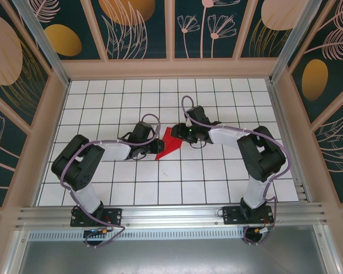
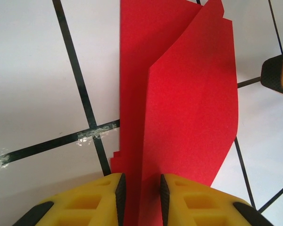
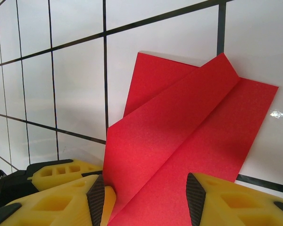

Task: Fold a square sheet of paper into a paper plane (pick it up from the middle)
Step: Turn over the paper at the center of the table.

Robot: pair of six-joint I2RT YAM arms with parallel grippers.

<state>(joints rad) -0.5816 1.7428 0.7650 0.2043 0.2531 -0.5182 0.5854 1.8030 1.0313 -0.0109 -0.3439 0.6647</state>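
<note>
One square sheet of paper (image 1: 170, 142), bright red and already partly folded into layered flaps, lies at the middle of the bench (image 1: 217, 182), well away from every edge and corner, between the two arms. Seen from above, its long axis runs from far to near, leaning toward the left near corner.

In the left wrist view the paper (image 2: 188, 103) stretches straight away from the left tool (image 2: 140, 197), with one flap lifted off the layer beneath. The near end of the sheet sits in the narrow gap between the fingers (image 2: 85, 205); whether those pads actually pinch it cannot be told.

The right tool (image 3: 146, 202) stands roughly half open, set astride the other end of the sheet (image 3: 188, 136) and gripping nothing, so far as can be seen.

From above, the left tool (image 1: 158, 147) meets the paper from the left and the right tool (image 1: 182, 136) from the right, slightly farther back. Both are at the sheet, so neither arm is clearly nearer. The coming crease likely follows that long axis, and the left tool is lined up on it.

No brand, label or writing is legible anywhere.
</note>
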